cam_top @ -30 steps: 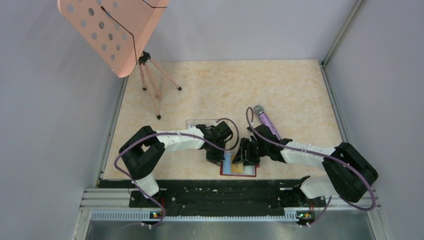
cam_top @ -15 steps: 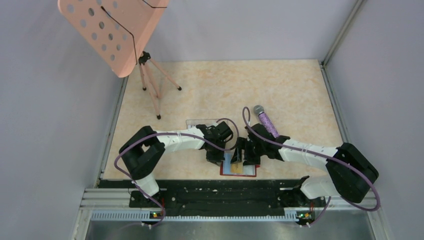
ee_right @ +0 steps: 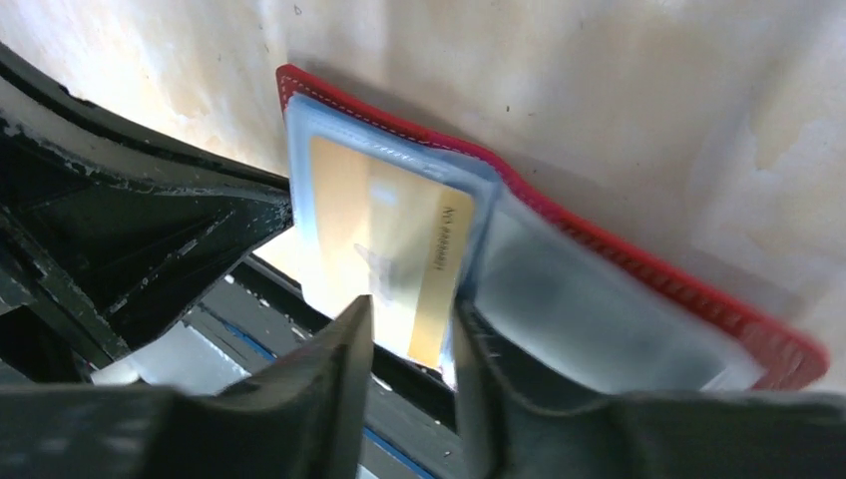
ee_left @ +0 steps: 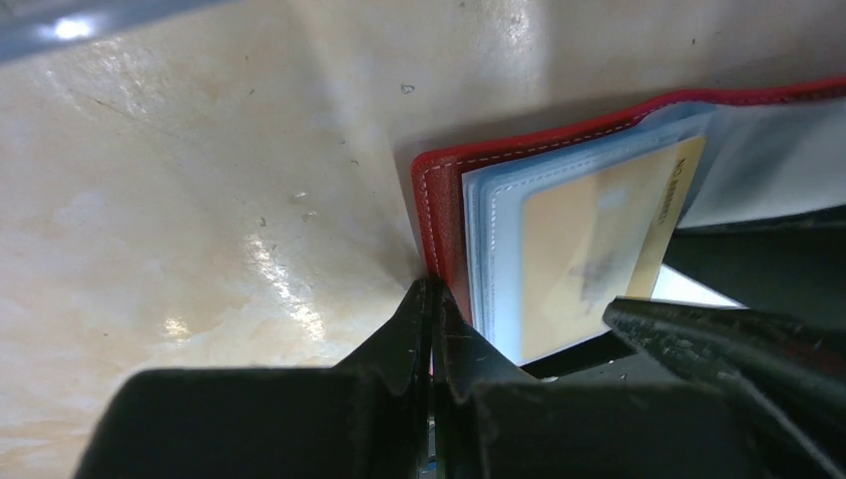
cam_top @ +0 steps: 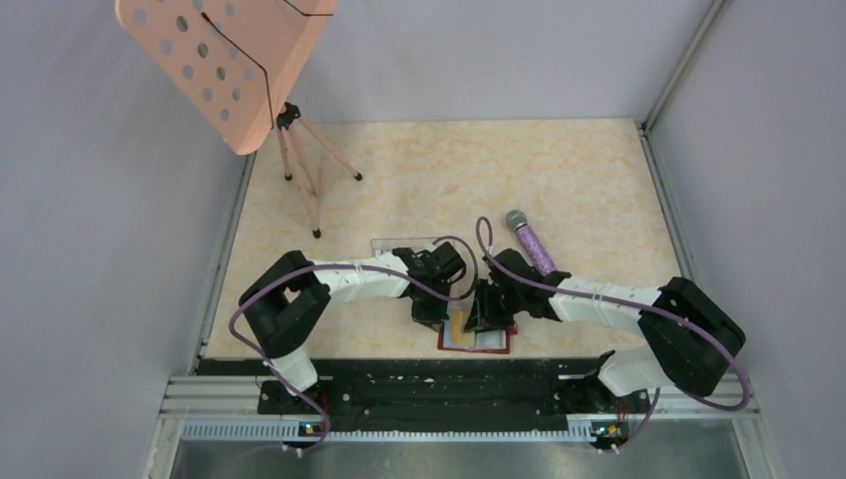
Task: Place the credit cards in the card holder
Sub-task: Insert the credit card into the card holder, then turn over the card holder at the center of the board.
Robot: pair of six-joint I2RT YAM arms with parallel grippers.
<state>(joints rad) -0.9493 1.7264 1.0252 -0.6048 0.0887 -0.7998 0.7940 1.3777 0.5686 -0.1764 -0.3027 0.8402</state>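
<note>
- The red card holder point(cam_top: 484, 342) is seen lying open on the bench point(cam_top: 559, 180), between the two arms.
- The left fingers point(ee_left: 394, 344) are shown pressed together. The left edge of the card holder's red cover is pinched between their tips.
- A yellow card point(ee_left: 589, 249) is seen inside the card holder, lying behind a clear sleeve point(ee_left: 494, 249) next to the pinched cover. How far in it is seated cannot be told.
- The right fingers point(ee_right: 339, 379) are held a narrow gap apart, just above the card holder's open pages. The near end of the yellow card is framed in that gap. Whether the card is actually clamped cannot be told.
- The two pairs of fingers are brought close together over the card holder, one at its left edge and the other at its middle.
- A purple microphone point(cam_top: 529, 239) is seen beyond the card holder, to its right and apart from it.
- A pink music stand point(cam_top: 229, 60) is placed well beyond the card holder, off to its left.
</note>
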